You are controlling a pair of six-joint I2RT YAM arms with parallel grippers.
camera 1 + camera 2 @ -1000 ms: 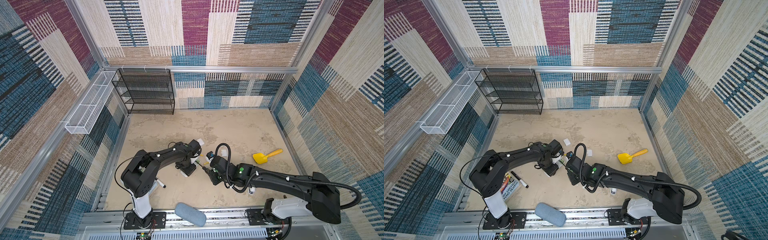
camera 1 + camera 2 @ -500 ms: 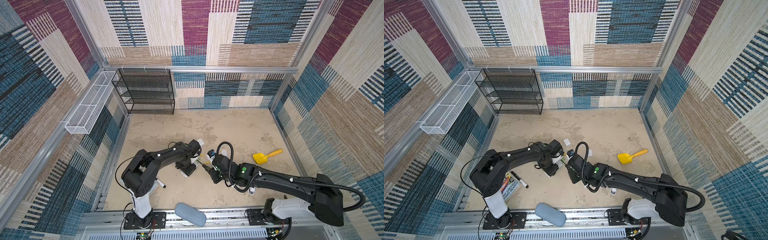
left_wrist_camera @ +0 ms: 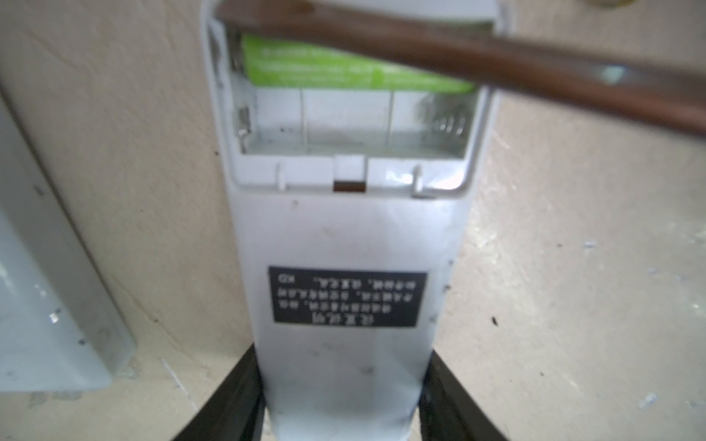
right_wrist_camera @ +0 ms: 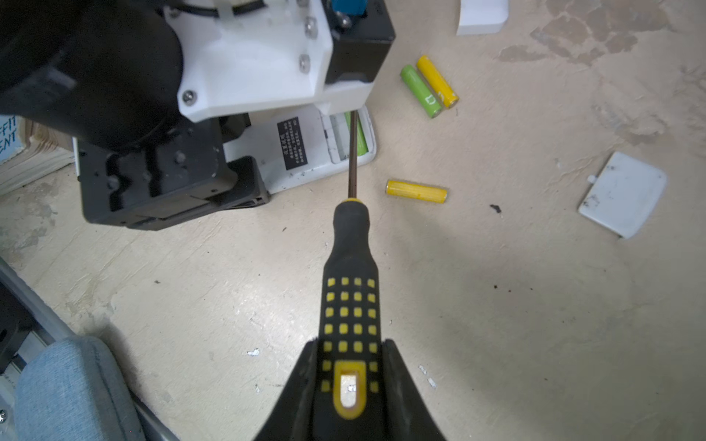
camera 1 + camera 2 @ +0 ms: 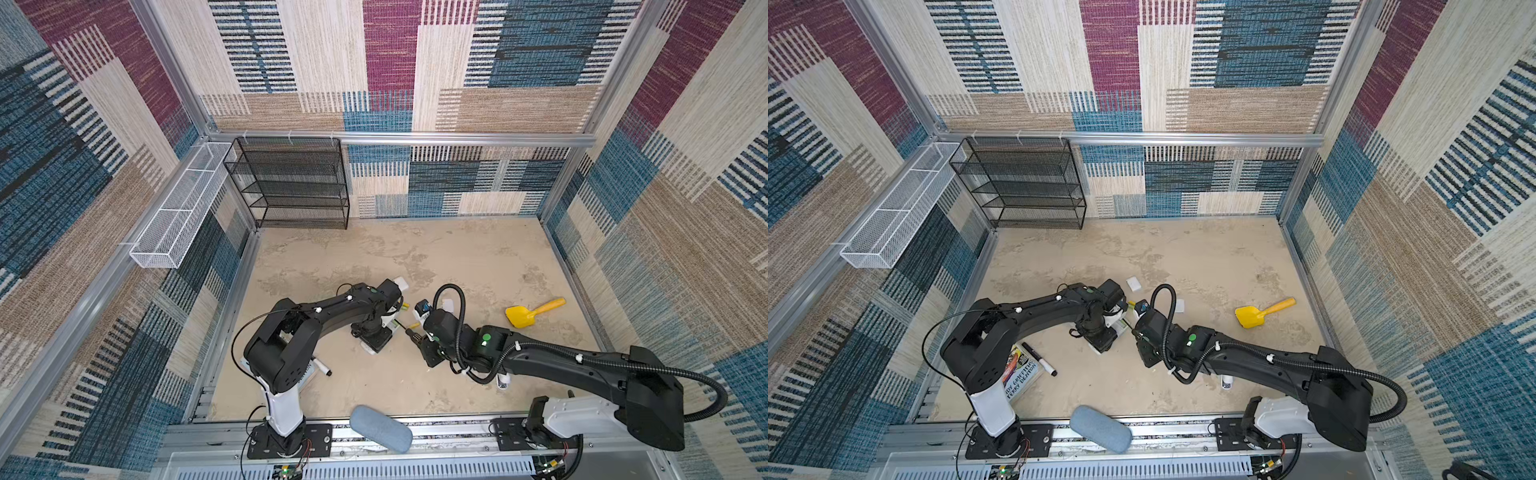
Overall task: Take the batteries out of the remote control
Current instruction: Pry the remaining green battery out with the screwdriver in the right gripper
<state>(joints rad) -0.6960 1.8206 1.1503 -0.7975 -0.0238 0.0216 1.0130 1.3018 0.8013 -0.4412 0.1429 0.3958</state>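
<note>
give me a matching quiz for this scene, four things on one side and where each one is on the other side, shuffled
Things:
1. screwdriver
2. remote control
3. battery cover
4. green and yellow battery pair

Places:
a. side by side on the table
b. clamped in the left gripper
c. flat on the table, apart from everything else
d. gripped by the right gripper

Pairs: 1-d, 2-b, 3-c, 4-a
</note>
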